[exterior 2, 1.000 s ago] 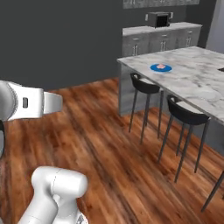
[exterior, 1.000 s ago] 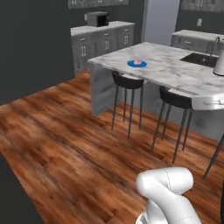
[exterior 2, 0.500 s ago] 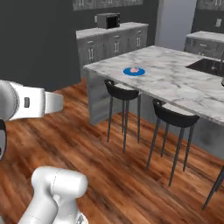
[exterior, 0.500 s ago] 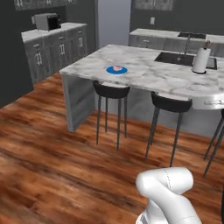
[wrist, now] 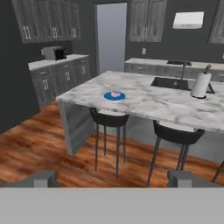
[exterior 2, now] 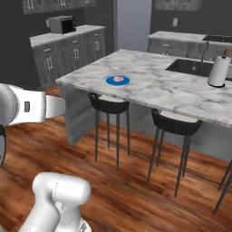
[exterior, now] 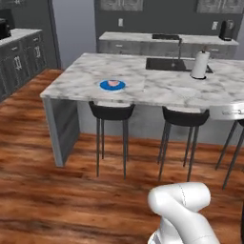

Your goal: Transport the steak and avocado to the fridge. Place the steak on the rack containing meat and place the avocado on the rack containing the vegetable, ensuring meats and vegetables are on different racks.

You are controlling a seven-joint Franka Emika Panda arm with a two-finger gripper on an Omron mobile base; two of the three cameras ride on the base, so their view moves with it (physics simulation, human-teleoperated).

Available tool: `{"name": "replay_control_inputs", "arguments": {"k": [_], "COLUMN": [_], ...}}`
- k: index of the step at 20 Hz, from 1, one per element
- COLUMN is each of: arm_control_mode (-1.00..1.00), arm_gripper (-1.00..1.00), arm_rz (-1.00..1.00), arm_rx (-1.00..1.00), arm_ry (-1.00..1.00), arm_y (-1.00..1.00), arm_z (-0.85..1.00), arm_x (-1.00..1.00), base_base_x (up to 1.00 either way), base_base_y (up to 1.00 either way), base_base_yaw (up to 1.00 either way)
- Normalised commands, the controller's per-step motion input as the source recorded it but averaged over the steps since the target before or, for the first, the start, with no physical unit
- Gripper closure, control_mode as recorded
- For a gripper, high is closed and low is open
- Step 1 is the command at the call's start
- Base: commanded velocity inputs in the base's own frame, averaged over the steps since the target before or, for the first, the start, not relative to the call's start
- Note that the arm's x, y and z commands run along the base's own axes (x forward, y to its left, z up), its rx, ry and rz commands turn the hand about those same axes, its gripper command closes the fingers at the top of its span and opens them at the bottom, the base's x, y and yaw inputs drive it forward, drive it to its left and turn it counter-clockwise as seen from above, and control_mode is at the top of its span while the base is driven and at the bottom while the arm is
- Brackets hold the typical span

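— Jaws? 
— Wide apart, holding nothing. 
— Steak (wrist: 115,94)? 
— Small pink slab on a blue plate (wrist: 114,96), on the marble counter (wrist: 153,103). 
— Differences? 
— Hand view alone shows the range hood (wrist: 188,19).

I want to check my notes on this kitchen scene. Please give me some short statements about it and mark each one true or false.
1. A blue plate with the steak on it lies on the marble island. True.
2. The paper towel roll lies tipped on its side. False: it stands upright beside the sink.
3. The end effector is open and holds nothing. True.
4. The stools stand on top of the island. False: they stand on the wood floor, tucked under its edge.
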Motion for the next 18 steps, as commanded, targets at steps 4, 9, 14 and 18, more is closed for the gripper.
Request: {"name": "replay_control_inputs", "arguments": {"k": [4, 9, 14, 18], "arm_control_mode": [1.00, 1.00, 1.00, 1.00], "arm_gripper": [-1.00, -1.00, -1.00, -1.00], "arm_rz": [0.00, 0.00, 0.00, 0.00], "arm_rx": [0.00, 0.00, 0.00, 0.00], "arm_ry": [0.00, 0.00, 0.00, 0.00], "arm_y": [0.00, 0.00, 0.00, 0.00], "arm_z": [0.00, 0.00, 0.00, 0.00], "arm_x": [0.00, 0.00, 0.00, 0.00], "base_base_x": [1.00, 1.00, 0.96, 0.62], "base_base_y": [1.00, 1.00, 1.00, 1.00], "base_base_yaw": [-0.48, -0.49, -0.48, -0.46]}}
